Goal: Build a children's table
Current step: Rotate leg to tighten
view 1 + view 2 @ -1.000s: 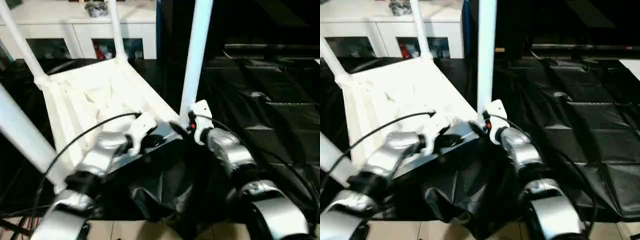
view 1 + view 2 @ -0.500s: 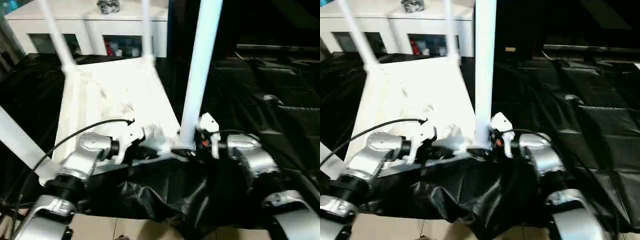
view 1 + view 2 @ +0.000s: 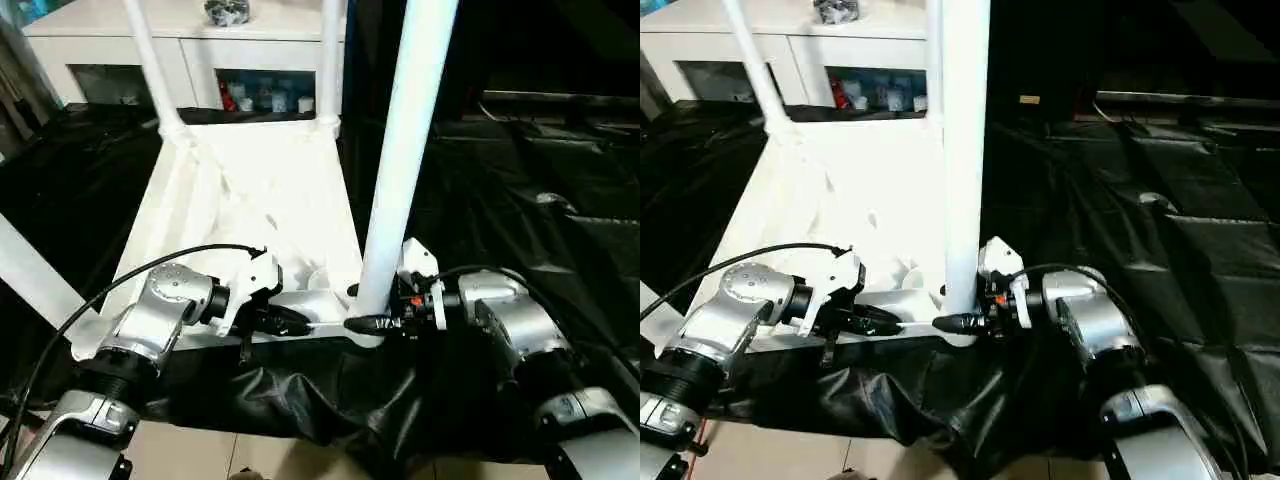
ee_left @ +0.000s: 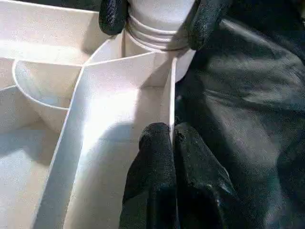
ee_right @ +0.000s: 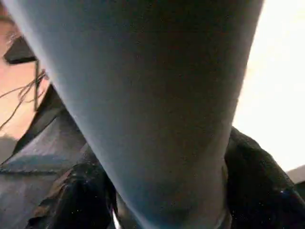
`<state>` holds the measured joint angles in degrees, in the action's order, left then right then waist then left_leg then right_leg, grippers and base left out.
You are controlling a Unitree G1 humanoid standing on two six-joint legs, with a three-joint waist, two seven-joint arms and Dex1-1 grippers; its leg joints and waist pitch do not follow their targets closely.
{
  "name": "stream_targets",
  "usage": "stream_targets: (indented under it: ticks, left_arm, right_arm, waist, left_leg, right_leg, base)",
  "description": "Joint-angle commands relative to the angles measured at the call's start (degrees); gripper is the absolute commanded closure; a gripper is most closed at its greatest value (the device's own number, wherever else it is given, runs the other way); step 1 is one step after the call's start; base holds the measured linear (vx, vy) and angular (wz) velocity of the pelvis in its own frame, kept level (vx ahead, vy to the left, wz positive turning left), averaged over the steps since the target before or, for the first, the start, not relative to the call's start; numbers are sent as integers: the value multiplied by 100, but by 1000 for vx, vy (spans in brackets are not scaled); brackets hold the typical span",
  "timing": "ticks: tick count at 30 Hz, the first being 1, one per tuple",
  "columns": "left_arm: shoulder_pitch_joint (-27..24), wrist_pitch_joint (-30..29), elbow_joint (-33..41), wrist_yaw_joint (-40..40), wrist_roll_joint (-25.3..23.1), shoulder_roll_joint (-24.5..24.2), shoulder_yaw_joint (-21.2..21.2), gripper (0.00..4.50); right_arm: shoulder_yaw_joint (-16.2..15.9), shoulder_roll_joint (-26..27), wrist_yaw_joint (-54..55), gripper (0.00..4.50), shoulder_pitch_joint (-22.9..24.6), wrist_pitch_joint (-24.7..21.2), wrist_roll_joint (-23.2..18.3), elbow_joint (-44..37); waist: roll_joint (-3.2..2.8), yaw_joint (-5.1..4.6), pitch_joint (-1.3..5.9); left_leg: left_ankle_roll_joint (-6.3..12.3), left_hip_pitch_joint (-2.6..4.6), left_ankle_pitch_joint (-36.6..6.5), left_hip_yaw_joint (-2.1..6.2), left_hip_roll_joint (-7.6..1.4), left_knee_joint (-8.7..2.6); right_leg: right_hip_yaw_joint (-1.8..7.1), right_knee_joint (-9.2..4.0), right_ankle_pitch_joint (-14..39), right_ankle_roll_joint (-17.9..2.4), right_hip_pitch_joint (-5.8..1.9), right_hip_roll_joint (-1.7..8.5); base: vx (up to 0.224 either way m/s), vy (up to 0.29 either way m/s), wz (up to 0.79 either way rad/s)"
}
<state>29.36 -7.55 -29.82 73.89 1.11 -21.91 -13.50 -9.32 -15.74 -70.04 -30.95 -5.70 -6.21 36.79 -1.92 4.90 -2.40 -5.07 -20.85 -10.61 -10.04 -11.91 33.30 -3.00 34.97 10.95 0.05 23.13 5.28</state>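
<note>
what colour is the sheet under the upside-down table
Black and glossy, clearest in the right eye view beside the white tabletop.

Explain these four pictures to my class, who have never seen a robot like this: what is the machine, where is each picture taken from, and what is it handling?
This is a humanoid robot with two silver arms, each ending in a hand of two black fingers. Two pictures come from cameras in its head, looking down over its arms. The other two come from cameras on its wrists, looking along the fingers.

On a surface under black sheeting lies a white plastic tabletop, upside down, with white legs standing up from its corners. The left hand is pinched shut on a thin rib at the tabletop's near edge. The right hand has a finger on each side of the foot of the nearest leg, where it enters its corner socket. A white cabinet stands behind.
</note>
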Motion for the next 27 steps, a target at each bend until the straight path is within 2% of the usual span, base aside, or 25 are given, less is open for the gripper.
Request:
stream_targets:
  ticks: [1, 2, 3, 4, 6, 7, 8, 11, 13, 14, 16, 19, 21, 23, 25, 27]
  left_arm:
    - [150, -113, -29, -967, -64, 559, 1, 450]
    - [158, -161, -23, -1048, -49, 606, 33, 450]
    - [170, -238, -9, -1161, -46, 666, 63, 450]
    - [183, -371, 29, -1378, -89, 763, 80, 450]
    - [182, -436, 57, -1491, -122, 823, 72, 450]
    - [176, -570, 92, -1714, -184, 921, 73, 450]
    - [169, -707, 123, -1978, -246, 1039, 84, 450]
    - [157, -920, 180, -2465, -366, 1265, 111, 450]
    - [120, -1006, 280, -2613, -378, 1378, 127, 450]
    - [90, -1014, 349, -2614, -354, 1411, 118, 450]
    - [66, -1007, 400, -2569, -330, 1420, 99, 450]
    - [-23, -823, 572, -2222, -230, 1316, 6, 450]
    - [-68, -728, 667, -1990, -194, 1224, -45, 450]
    - [-109, -675, 753, -1713, -143, 1102, -99, 450]
    - [-137, -652, 818, -1463, -84, 979, -136, 450]
    - [-150, -607, 836, -1315, -57, 901, -156, 450]
  right_arm:
    - [-231, 655, 1087, 183, -59, -43, 274, 314]
    - [-223, 701, 1241, 184, -74, -50, 317, 379]
    - [-206, 769, 1468, 184, -99, -59, 369, 475]
    - [-145, 926, 1959, 185, -149, -89, 442, 649]
    - [-78, 1041, 2272, 186, -190, -124, 451, 762]
    - [42, 1214, 2633, 186, -243, -236, 398, 877]
    - [161, 1398, 2974, 186, -303, -338, 346, 981]
    - [346, 1723, 3765, 186, -453, -453, 385, 1254]
    - [362, 1840, 4177, 186, -542, -431, 471, 1434]
    - [312, 1853, 4102, 186, -545, -354, 482, 1446]
    - [316, 1855, 3995, 130, -531, -301, 443, 1422]
    - [312, 1760, 3531, 111, -498, -235, 363, 1254]
    - [226, 1664, 3275, 81, -484, -79, 419, 1156]
    - [104, 1514, 2929, 81, -456, 82, 439, 1030]
    - [-49, 1326, 2473, 81, -409, 190, 417, 887]
    - [-132, 1201, 2187, 81, -367, 253, 397, 781]
  waist:
    - [16, -76, 283]
    - [16, -93, 277]
    - [36, -109, 267]
    - [31, -143, 257]
    - [35, -220, 251]
    - [12, -239, 261]
    - [11, -268, 250]
    - [13, -308, 262]
    - [-12, -326, 283]
    - [0, -337, 285]
    - [2, -326, 298]
    - [5, -333, 319]
    - [-5, -338, 333]
    - [-1, -346, 351]
    - [-5, -348, 360]
    - [-3, -336, 354]
  left_leg:
    - [133, 47, -1448, -23, -103, -436]
    - [44, 58, -1606, -7, -83, -442]
    - [19, 56, -1638, -5, -73, -446]
    - [-13, 59, -1714, 5, -65, -458]
    - [-43, 45, -1807, 25, -52, -471]
    - [-34, 50, -1823, 34, -53, -477]
    - [-24, 70, -1887, 27, -57, -478]
    - [-29, 60, -1866, 34, -48, -474]
    - [4, 36, -1730, 29, -45, -468]
    - [29, 22, -1695, 26, -44, -465]
    - [104, 23, -1628, 9, -39, -447]
    - [203, -2, -1402, 0, -41, -431]
    - [257, -5, -1279, -1, -43, -421]
    - [316, -8, -1112, -6, -44, -401]
    - [462, -13, -900, -20, -49, -371]
    - [531, 2, -908, -24, -55, -368]
  right_leg:
    - [189, -443, 1297, -1408, -250, 236]
    - [186, -478, 1774, -1258, -261, 248]
    - [188, -502, 1954, -1180, -258, 247]
    - [199, -522, 2182, -1073, -247, 243]
    - [191, -544, 2422, -965, -248, 235]
    - [190, -550, 2472, -910, -242, 233]
    - [193, -575, 2486, -916, -210, 224]
    - [187, -569, 2436, -945, -225, 221]
    - [190, -549, 2130, -987, -237, 209]
    - [187, -536, 1998, -1024, -245, 205]
    - [196, -527, 1774, -1086, -246, 199]
    - [194, -482, 1278, -1215, -284, 187]
    - [188, -455, 1016, -1312, -296, 189]
    - [184, -423, 700, -1403, -311, 185]
    - [180, -381, 258, -1552, -327, 183]
    - [169, -381, 224, -1618, -328, 178]
  base:
    - [0, 0, 0]
    - [0, 0, 0]
    - [0, 0, 0]
    - [0, 0, 0]
    - [0, 0, 0]
    - [0, 0, 0]
    - [0, 0, 0]
    - [0, 0, 0]
    - [0, 0, 0]
    - [0, 0, 0]
    - [0, 0, 0]
    - [0, 0, 0]
    - [0, 0, 0]
    - [0, 0, 0]
    - [0, 0, 0]
    - [0, 0, 0]
